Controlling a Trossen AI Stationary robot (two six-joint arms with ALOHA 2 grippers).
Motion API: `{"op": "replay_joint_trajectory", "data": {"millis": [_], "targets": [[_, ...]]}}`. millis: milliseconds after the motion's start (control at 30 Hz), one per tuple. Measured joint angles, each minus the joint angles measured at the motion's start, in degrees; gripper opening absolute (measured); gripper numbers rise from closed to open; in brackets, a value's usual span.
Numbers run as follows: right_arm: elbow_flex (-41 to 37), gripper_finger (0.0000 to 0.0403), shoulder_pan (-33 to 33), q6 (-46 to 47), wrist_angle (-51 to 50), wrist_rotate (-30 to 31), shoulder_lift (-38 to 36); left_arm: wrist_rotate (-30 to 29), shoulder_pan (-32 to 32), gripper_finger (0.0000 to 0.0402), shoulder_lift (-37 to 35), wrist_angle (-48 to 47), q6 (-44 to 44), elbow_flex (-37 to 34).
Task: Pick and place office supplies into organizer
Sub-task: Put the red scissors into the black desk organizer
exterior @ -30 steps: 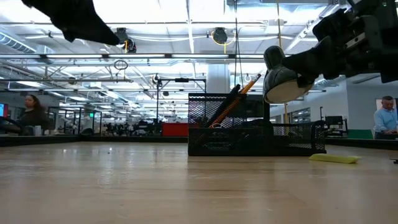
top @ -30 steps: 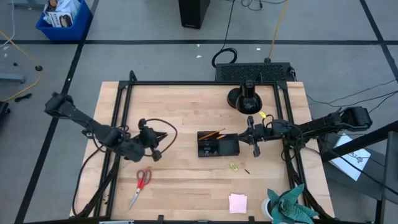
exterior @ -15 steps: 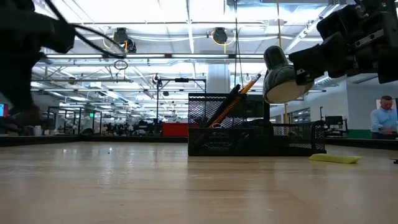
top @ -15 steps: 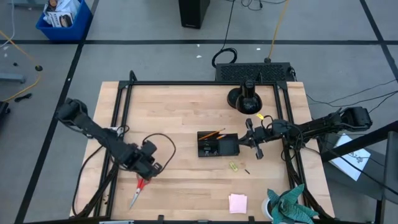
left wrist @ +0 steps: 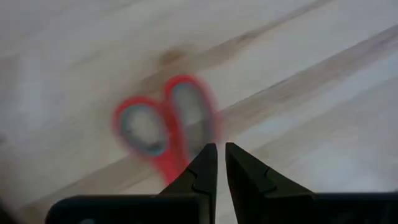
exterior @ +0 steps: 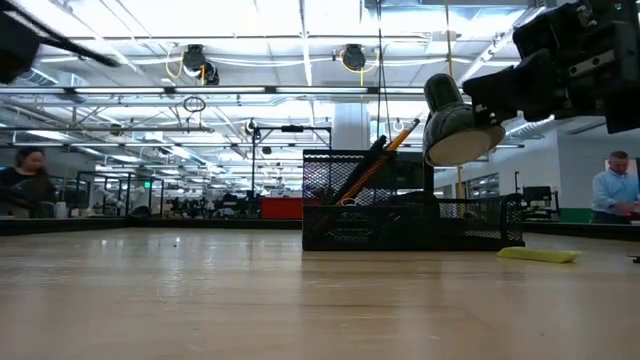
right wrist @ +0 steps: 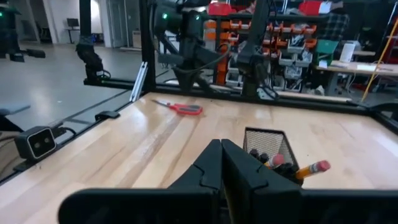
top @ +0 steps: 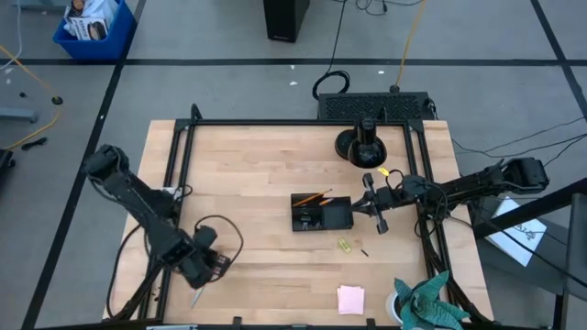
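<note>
The red-handled scissors [left wrist: 163,124] lie flat on the wood near the table's front left. In the high view only their blade tip [top: 195,298] shows past my left gripper [top: 208,267]. That gripper [left wrist: 221,155] points down over the handles, clear of them, its fingers shut to a thin slit with nothing between. The black mesh organizer [top: 321,214] stands mid-table with orange pencils [top: 314,196] leaning in it. My right gripper [top: 375,213] hovers level just right of it, shut and empty [right wrist: 222,149]. A yellow-green piece [top: 345,245] and a pink sticky-note pad [top: 350,299] lie on the table.
A round black stand base [top: 362,142] sits at the far right of the table. A potted green plant stands at the front right corner. A black frame [top: 183,128] rims the table. Bare wood stretches between the scissors and the organizer [exterior: 410,215].
My left gripper has swung toward the table's near edge and sunk. It has rolled and tipped from slanting to pointing nearly straight down, and now stands over the scissors' handles. The scissors have not moved.
</note>
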Motion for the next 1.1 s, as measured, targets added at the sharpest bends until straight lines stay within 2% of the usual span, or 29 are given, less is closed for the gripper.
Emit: {"op": "replay_joint_trajectory", "data": {"millis": [200, 567, 700, 967, 1100], "targets": [[0.0, 0.0, -0.2, 1.6, 2.0, 0.0, 0.0, 0.3, -3.8, 0.0037, 1.6, -3.1, -3.0, -0.2], [0.0, 0.0, -0.2, 5.0, 3.0, 0.1, 0.0, 0.4, -4.0, 0.0043, 6.4, -2.5, 4.1, -0.2], [0.0, 0.0, -0.1, 5.9, 3.0, 0.1, 0.0, 0.5, -4.0, 0.0077, 6.8, -2.5, 4.2, -0.2], [0.0, 0.0, -0.1, 6.0, 3.0, 0.1, 0.0, 1.5, -3.4, 0.018, 6.9, -2.5, 2.2, -0.2], [0.0, 0.0, -0.1, 6.0, 3.0, 0.1, 0.0, 1.5, -2.1, 0.0208, 6.9, -2.5, 2.5, -0.2]]}}
